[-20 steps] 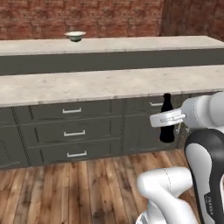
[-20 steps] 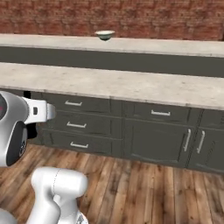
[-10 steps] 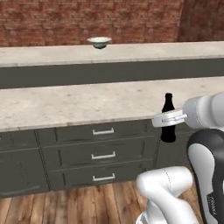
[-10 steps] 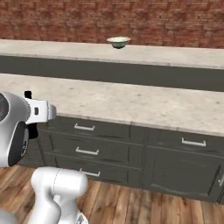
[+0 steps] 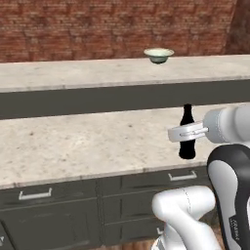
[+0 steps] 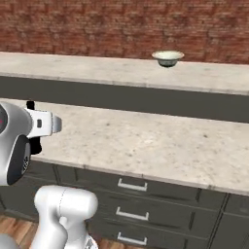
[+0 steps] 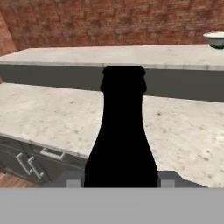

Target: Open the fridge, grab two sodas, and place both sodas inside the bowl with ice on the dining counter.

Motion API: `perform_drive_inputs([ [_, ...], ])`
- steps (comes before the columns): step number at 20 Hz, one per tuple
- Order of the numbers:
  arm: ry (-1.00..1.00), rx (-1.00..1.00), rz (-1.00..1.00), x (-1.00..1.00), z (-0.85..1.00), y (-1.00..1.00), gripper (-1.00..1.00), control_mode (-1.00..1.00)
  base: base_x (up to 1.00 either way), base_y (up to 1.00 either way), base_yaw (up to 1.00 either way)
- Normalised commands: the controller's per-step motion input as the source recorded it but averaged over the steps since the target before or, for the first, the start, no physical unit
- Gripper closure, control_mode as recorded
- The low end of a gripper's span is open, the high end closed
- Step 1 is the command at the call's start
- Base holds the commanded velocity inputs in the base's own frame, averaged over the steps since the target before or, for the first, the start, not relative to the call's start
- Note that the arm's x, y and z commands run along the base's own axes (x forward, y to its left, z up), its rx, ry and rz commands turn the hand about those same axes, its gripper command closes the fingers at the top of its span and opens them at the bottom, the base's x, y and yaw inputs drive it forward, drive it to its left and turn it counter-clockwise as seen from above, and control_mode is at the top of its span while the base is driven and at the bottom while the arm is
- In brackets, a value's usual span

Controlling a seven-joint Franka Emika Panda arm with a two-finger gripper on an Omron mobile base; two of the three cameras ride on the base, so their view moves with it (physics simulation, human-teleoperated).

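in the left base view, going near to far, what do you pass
dark soda bottle held upright in the gripper → drawer fronts → near counter top → dining counter → bowl → brick wall

1. Red brick wall [image 5: 97, 27] runs across the back, evenly lit.
2. Nearer island w/ beige speckled stone top [image 5: 73, 141], ahead of and below the fingers.
3. Dark grey drawer fronts [image 6: 146, 194] under it, w/ silver bar handles [image 6: 132, 185].
4. Wood plank floor [image 6: 9, 226], low, beside the cabinet base.
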Motion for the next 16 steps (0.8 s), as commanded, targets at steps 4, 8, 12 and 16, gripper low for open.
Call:
perform_drive_inputs([
  [4,0.00,0.00,0.00,0.00,0.00,0.00,1.00,1.00,0.79,1.00,0.00],
  [8,0.00,0.00,0.00,0.00,0.00,0.00,1.00,1.00,0.24,1.00,-0.01],
  [12,0.00,0.00,0.00,0.00,0.00,0.00,1.00,1.00,-0.05,1.00,-0.05],
  [16,0.00,0.00,0.00,0.00,0.00,0.00,1.00,1.00,-0.21,1.00,-0.03],
])
